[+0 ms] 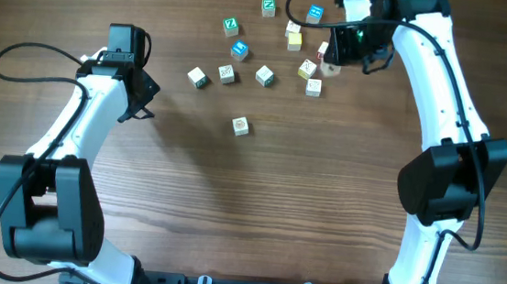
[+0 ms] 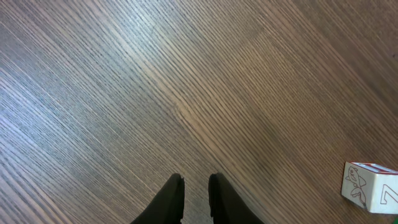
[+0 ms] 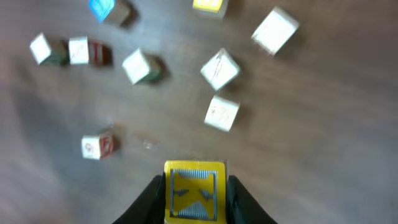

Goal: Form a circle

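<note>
Nearest to the robot's base, the left jaws hang low over the bare worktop (image 2: 186, 74) at the left side. They are almost closed, with only a narrow slit between them, and they hold nothing. A white block with a red drawing (image 2: 368, 186) lies at the edge of their camera's view, apart from them. Further in, one lone block (image 1: 240, 125) lies by itself. Behind it the other letter blocks (image 1: 265, 75) are scattered loosely over the far middle of the worktop (some white, some with green or blue faces, the marks too small to read). No circle is formed yet: I see no ring, only a loose spread. At the far right, the right jaws are closed on a yellow-faced block (image 3: 194, 190), one jaw on each side; whether it is lifted off the wood I cannot tell. So the step in hand is, in my judgement, carrying one block to its place. The next move calls for choosing a centre, setting this block down close beside its neighbours, and opening without pushing them
</note>
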